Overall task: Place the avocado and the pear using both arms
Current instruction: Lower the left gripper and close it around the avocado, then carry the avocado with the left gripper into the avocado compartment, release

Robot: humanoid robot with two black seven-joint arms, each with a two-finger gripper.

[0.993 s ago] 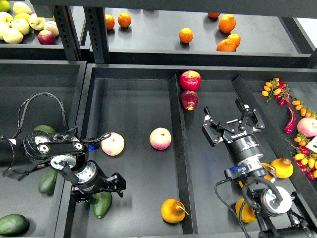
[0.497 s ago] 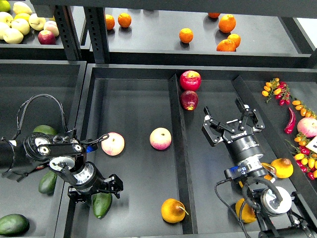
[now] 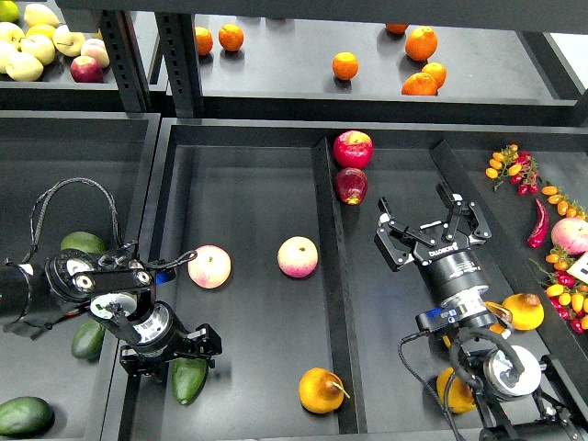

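Note:
The dark green avocado (image 3: 188, 379) lies at the near left corner of the middle tray (image 3: 248, 202). My left gripper (image 3: 170, 355) is open just above the avocado's upper end, with its fingers spread wider than the fruit. The orange-yellow pear (image 3: 321, 390) with a brown stem lies in the same tray near the front, beside the divider (image 3: 331, 276). My right gripper (image 3: 432, 220) is open and empty over the right compartment, well away from the pear.
Two pink-yellow apples (image 3: 209, 266) (image 3: 298, 256) lie mid-tray. Two red apples (image 3: 353, 148) sit at the back by the divider. Other avocados (image 3: 88, 338) lie in the left tray. More pears (image 3: 522, 310) and chillies (image 3: 538, 223) are at the right; oranges (image 3: 345, 65) are on the shelf.
My left gripper has shifted slightly left and toward me along the tray edge. The avocado has stayed in place. The right arm has not moved.

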